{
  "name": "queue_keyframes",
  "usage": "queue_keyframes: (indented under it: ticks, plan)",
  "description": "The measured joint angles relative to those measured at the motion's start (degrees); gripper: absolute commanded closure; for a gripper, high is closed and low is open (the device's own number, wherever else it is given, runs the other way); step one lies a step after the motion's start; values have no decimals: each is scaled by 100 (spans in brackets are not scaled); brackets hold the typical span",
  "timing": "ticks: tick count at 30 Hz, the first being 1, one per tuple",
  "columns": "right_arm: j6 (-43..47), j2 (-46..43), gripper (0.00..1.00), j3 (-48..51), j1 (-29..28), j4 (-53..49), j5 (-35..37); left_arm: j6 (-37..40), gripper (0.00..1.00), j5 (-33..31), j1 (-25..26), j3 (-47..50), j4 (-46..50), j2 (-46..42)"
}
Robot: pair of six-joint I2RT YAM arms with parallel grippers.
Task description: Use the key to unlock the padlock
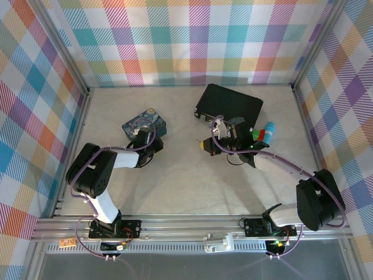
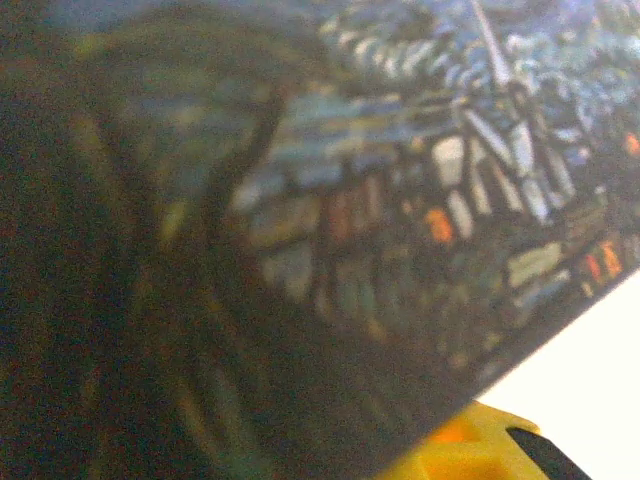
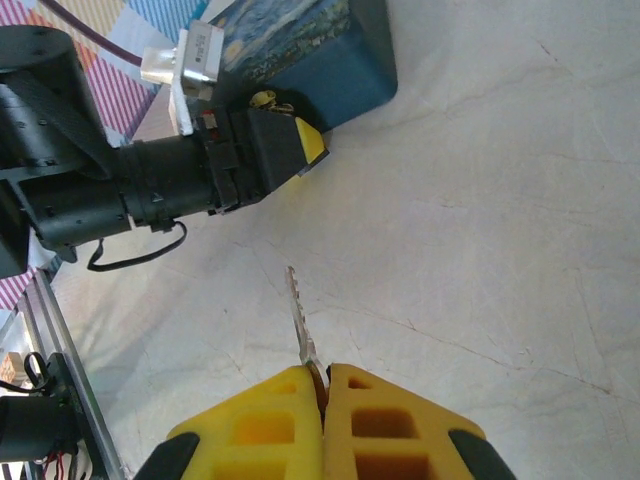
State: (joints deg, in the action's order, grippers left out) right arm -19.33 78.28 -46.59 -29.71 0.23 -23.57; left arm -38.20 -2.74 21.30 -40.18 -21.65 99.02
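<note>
Key is poking out from right fingers pinching it; left fingers are at the edge of the blue tin, spread or closed I cannot tell

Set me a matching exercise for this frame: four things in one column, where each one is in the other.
Things:
1. key
2. blue painted tin
3. black case
4. left gripper

Places:
A. on the table, far side, right of centre
B. at the tin's edge
C. pinched in the right gripper
D. on the table, left of centre

Pairs: 1-C, 2-D, 3-A, 4-B
</note>
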Motion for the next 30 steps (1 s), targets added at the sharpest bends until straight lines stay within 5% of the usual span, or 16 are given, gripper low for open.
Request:
queue_keyframes:
  ticks: [14, 30]
  plan:
    - [-645, 389, 100, 210, 0, 713, -225, -1725, 100, 1399, 0, 249, -291, -590]
    - [-1655, 1915, 100, 302, -501, 2347, -811, -3003, 100, 2312, 94, 1239, -2881, -726]
